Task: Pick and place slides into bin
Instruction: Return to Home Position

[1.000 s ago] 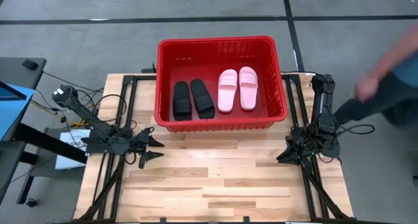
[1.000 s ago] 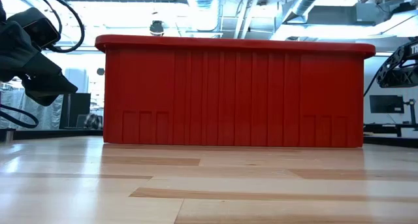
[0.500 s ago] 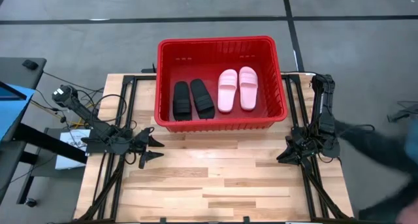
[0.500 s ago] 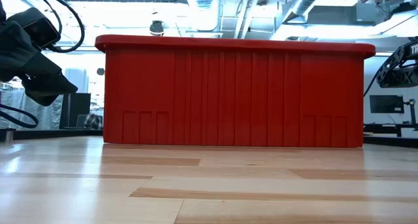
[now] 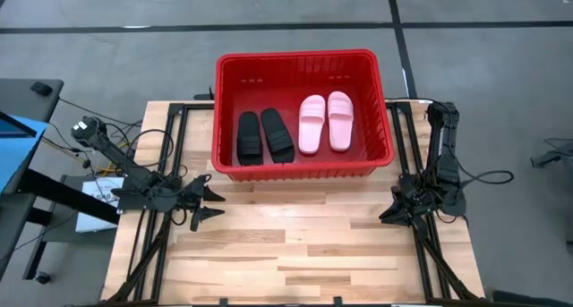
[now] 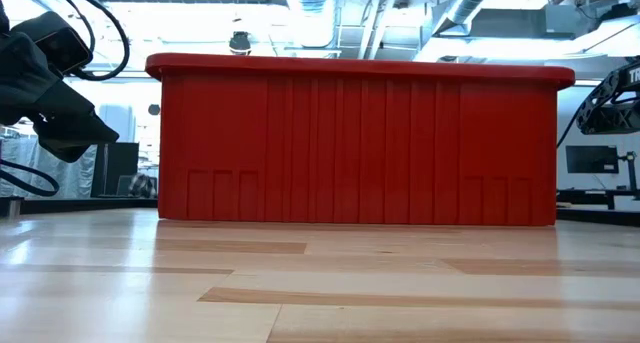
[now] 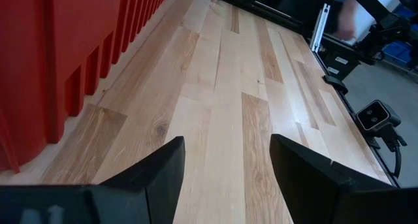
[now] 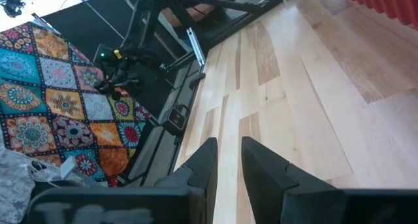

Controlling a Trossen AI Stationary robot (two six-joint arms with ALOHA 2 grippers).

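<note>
High view tells me the job looks finished: all 4 slides [image 5: 314, 124] lie in the bin [image 5: 304, 54] at the bench [image 5: 295, 253] far edge, with the left gripper [image 5: 211, 205] spread empty by the left edge and the right gripper [image 5: 387, 210] narrowly parted, empty, by the right edge.

One camera looks straight down on the bin [image 5: 295, 55]; another sits low on the surface [image 6: 320, 283], close before the bin's wall. Both wrist cameras skim that same surface beside it.
</note>
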